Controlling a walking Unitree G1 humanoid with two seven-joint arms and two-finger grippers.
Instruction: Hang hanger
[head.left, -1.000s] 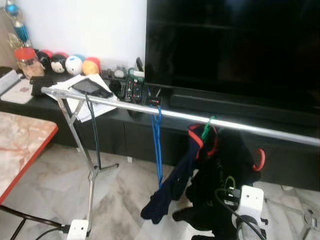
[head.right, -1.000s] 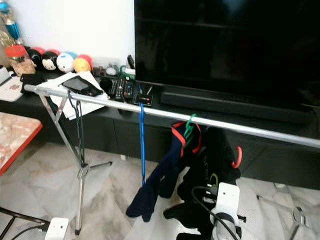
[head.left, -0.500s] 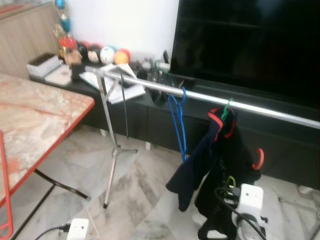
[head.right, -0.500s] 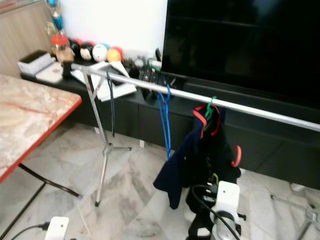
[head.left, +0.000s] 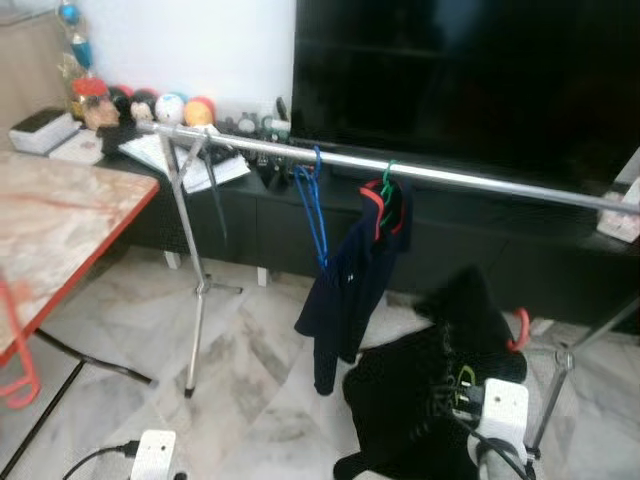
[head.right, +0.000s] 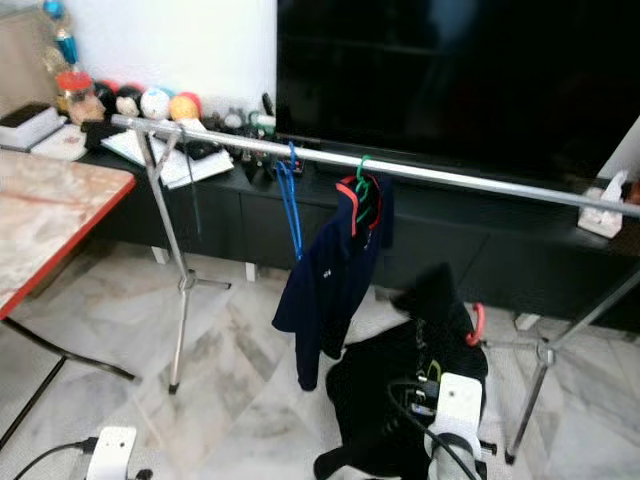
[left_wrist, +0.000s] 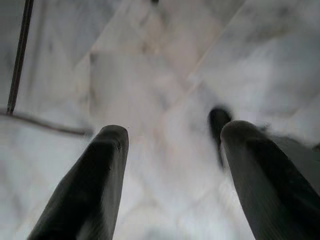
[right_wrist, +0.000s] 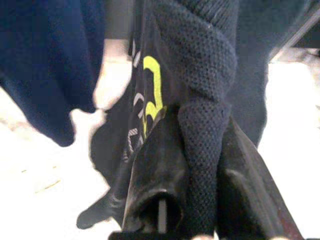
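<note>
The right gripper (right_wrist: 192, 200) is pinched tight on the black shirt (head.left: 420, 385) with its red hanger (head.left: 517, 328), low at the picture's lower right, under the rail (head.left: 450, 177), and the cloth may slip out; the left gripper (left_wrist: 172, 150) is wide open, holding nothing.

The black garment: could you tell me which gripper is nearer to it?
Right. The right gripper is shut on the black garment, the knit fabric pinched between its fingers. The left gripper hangs open above bare marble floor, apart from it.
</note>
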